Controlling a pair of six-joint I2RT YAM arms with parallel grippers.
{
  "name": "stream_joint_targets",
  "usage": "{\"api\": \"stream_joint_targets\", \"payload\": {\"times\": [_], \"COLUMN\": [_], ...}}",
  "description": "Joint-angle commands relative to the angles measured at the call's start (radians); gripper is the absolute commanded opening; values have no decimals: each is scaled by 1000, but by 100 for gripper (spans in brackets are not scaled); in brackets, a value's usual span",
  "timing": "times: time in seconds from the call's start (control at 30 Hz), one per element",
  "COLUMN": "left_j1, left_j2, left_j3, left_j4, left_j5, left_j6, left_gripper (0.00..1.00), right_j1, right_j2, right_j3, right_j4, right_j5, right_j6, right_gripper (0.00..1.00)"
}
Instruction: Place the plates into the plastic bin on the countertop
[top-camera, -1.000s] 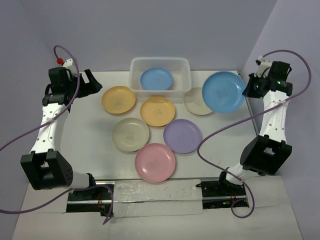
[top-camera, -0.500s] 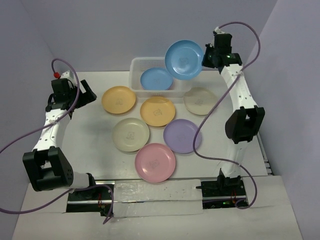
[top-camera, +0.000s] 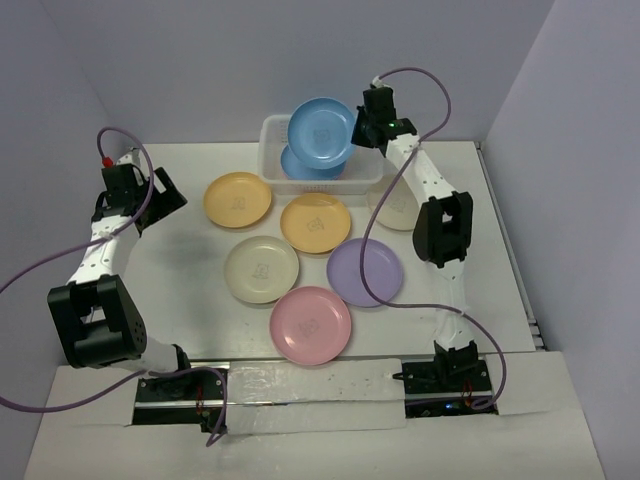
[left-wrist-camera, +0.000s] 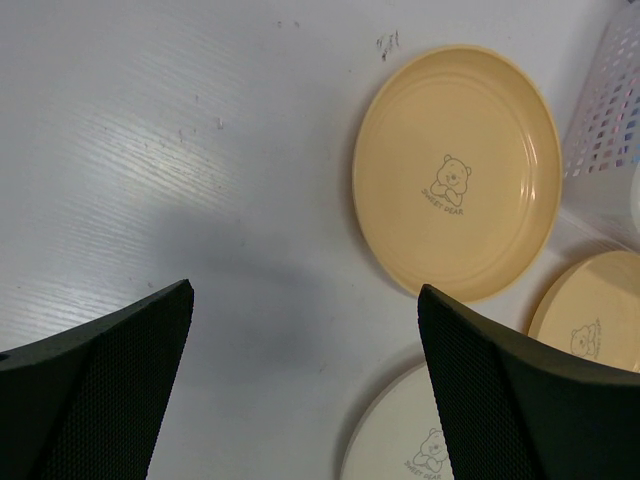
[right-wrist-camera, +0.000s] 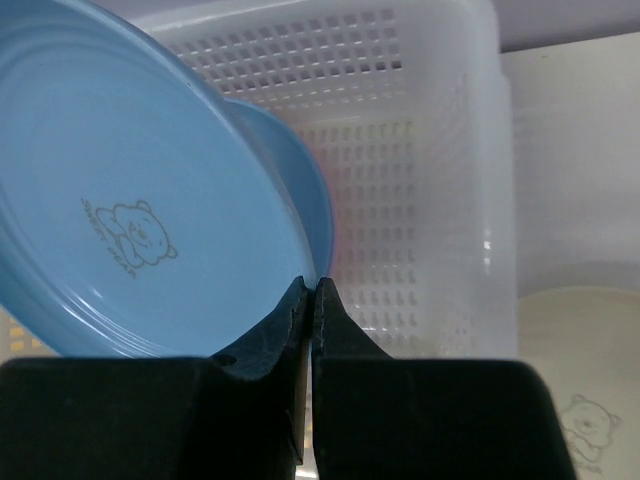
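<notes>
My right gripper (top-camera: 358, 128) is shut on the rim of a blue plate (top-camera: 322, 128) and holds it tilted above the plastic bin (top-camera: 370, 172) at the back of the countertop (top-camera: 180, 260). In the right wrist view the gripper (right-wrist-camera: 312, 292) pinches that plate (right-wrist-camera: 120, 210) over the bin (right-wrist-camera: 420, 150). A second blue plate (top-camera: 296, 166) lies in the bin beneath it. My left gripper (top-camera: 165, 195) is open and empty at the left, beside a yellow-orange plate (top-camera: 237, 199); in the left wrist view the gripper (left-wrist-camera: 303, 300) hangs over bare countertop near that plate (left-wrist-camera: 455, 170).
On the countertop lie another yellow-orange plate (top-camera: 315, 222), a cream plate (top-camera: 261, 268), a lavender plate (top-camera: 365, 271), a pink plate (top-camera: 311, 324) and a cream plate (top-camera: 392, 206) partly behind my right arm. Lavender-grey walls enclose the surface.
My right arm has swung left from the right side, carrying the blue plate over the bin. My left gripper has shifted slightly.
</notes>
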Motion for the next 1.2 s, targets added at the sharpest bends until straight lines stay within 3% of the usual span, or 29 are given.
{"api": "stream_joint_targets", "payload": {"times": [0.0,0.07,0.17,0.23,0.33,0.43,0.7,1.03,1.17], "left_j1": [5,5,6,7,5,4,-45,-134,-146], "left_j2": [3,-2,-14,-14,22,109,362,522,564], "left_j3": [9,5,-16,-27,-1,48,191,300,329], "left_j4": [66,66,81,102,125,129,142,157,123], "left_j5": [-4,3,15,26,68,89,73,40,-26], "left_j6": [-14,-4,12,16,8,-13,-20,8,9], "left_gripper": [99,99,99,99,99,98,88,85,71], "right_j1": [13,14,20,30,41,47,52,52,52], "right_j2": [61,93,109,115,112,89,-105,-340,-460], "right_j3": [97,117,116,108,98,92,7,-165,-349], "right_j4": [76,77,84,86,77,60,35,7,19], "right_j5": [19,5,-22,-36,-52,-56,-88,-34,-22], "right_j6": [43,41,32,26,22,23,-8,-92,-124], "right_gripper": [0,1,23,43,62,72,85,91,91]}}
